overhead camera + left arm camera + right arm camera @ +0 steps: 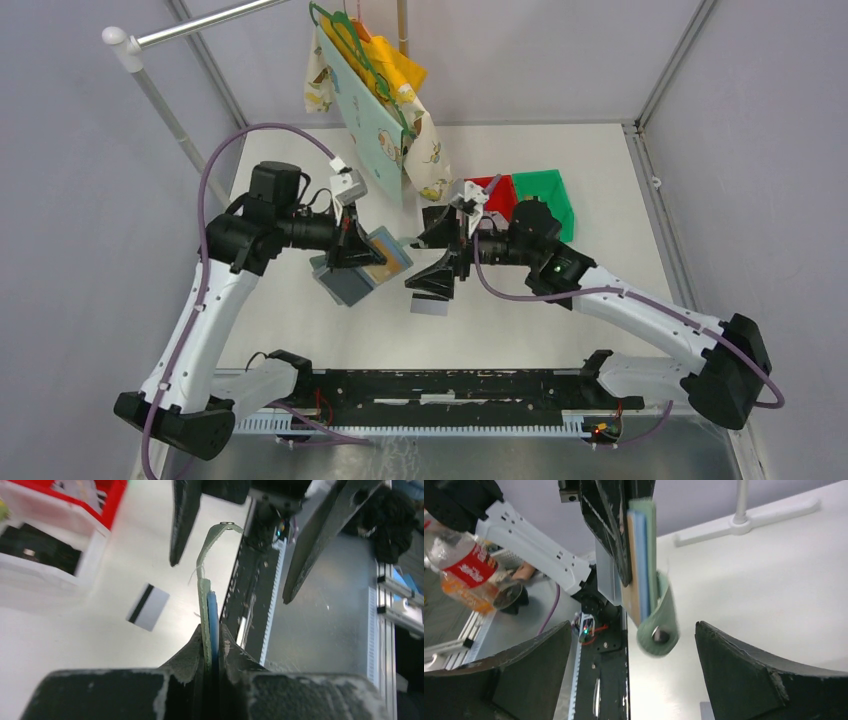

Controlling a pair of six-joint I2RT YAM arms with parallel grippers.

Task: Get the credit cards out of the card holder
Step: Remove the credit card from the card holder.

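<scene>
Holder (205, 610) edge-on between left fingers (182, 662) (right fingers (744, 672) spread).

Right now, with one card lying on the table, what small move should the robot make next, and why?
Probably bring the open right gripper forward onto the tan card edge showing in the card holder, then close. The left gripper clamps the holder, and the pale card already lies on the table.
</scene>
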